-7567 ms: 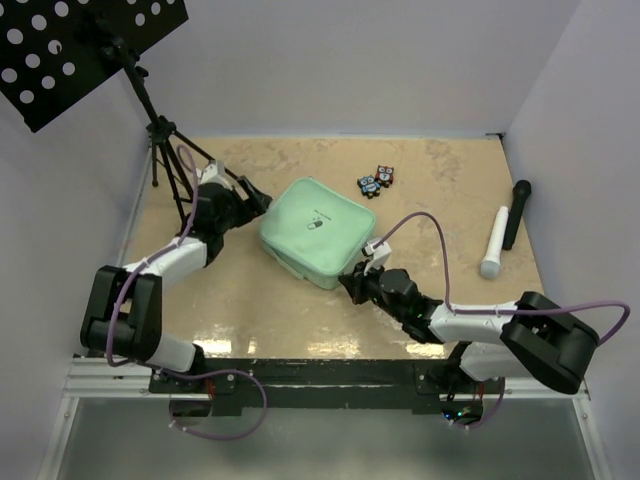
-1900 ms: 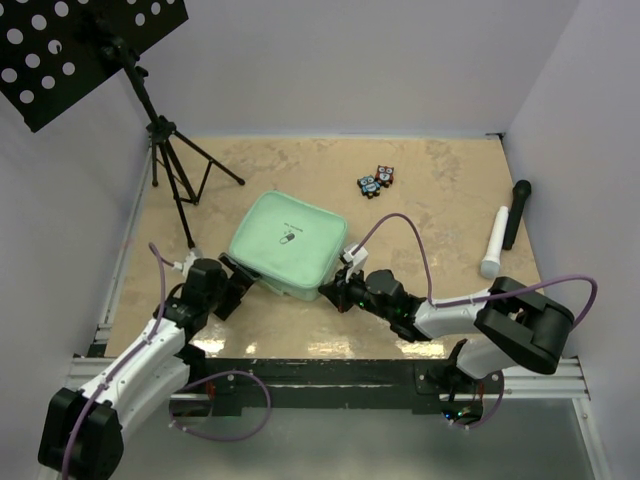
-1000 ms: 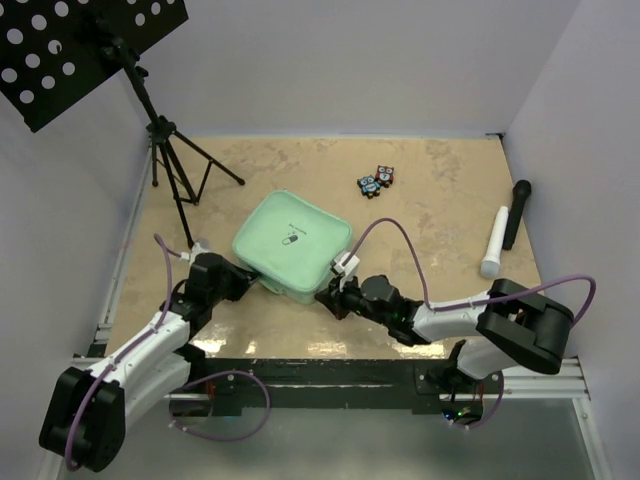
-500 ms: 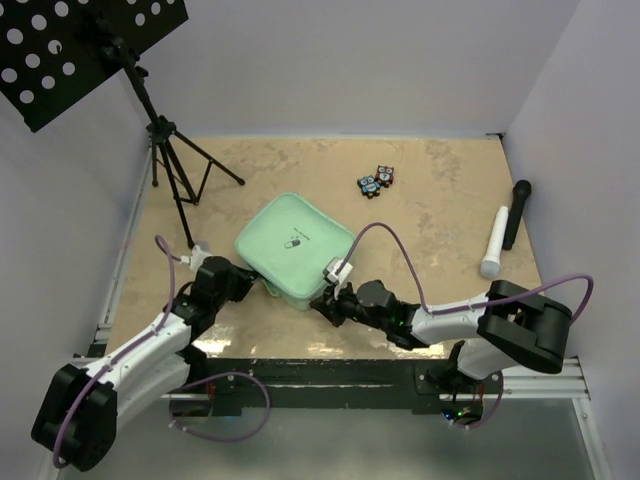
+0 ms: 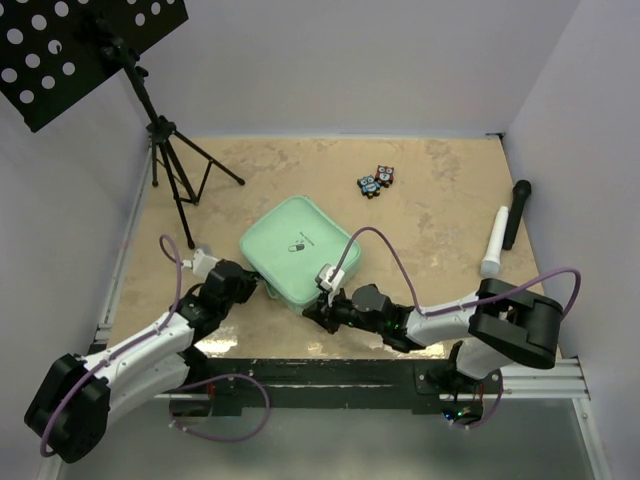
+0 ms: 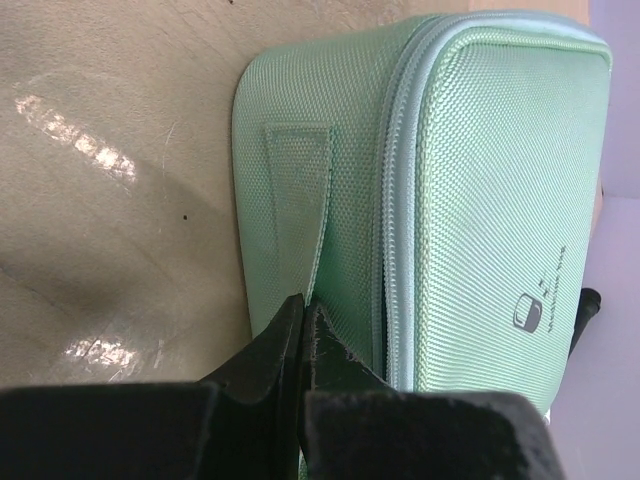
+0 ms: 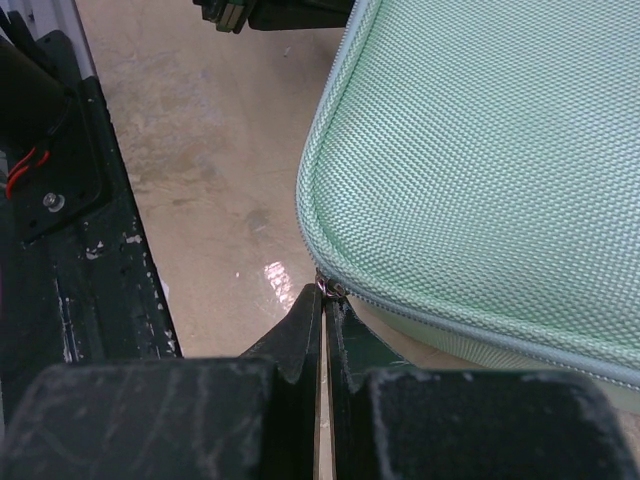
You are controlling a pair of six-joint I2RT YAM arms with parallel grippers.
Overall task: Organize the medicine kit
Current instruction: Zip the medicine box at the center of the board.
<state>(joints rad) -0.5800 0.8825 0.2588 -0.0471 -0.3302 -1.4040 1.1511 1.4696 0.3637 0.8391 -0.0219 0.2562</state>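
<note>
The medicine kit (image 5: 298, 248), a mint-green zip case with a small mark on its lid, lies flat in the middle of the table. At its near left side my left gripper (image 5: 262, 291) is shut on the case's fabric side strap (image 6: 300, 180); in the left wrist view the gripper (image 6: 303, 305) pinches the strap's lower end. My right gripper (image 5: 312, 313) sits at the near corner of the case. In the right wrist view that gripper (image 7: 325, 292) is shut on the metal zip pull (image 7: 327, 287), and a narrow gap shows under the lid (image 7: 480, 150) beside it.
A black tripod with a perforated music stand (image 5: 170, 160) rises at the back left. Two small owl-shaped figures (image 5: 377, 181) lie behind the case. A white microphone (image 5: 494, 243) and a black one (image 5: 516, 212) lie at the right. A black frame rail (image 7: 70, 250) runs close along the near edge.
The right gripper has slid left and nearer along the case's near edge with the zip pull. The case has turned slightly, and the left arm has followed it nearer.
</note>
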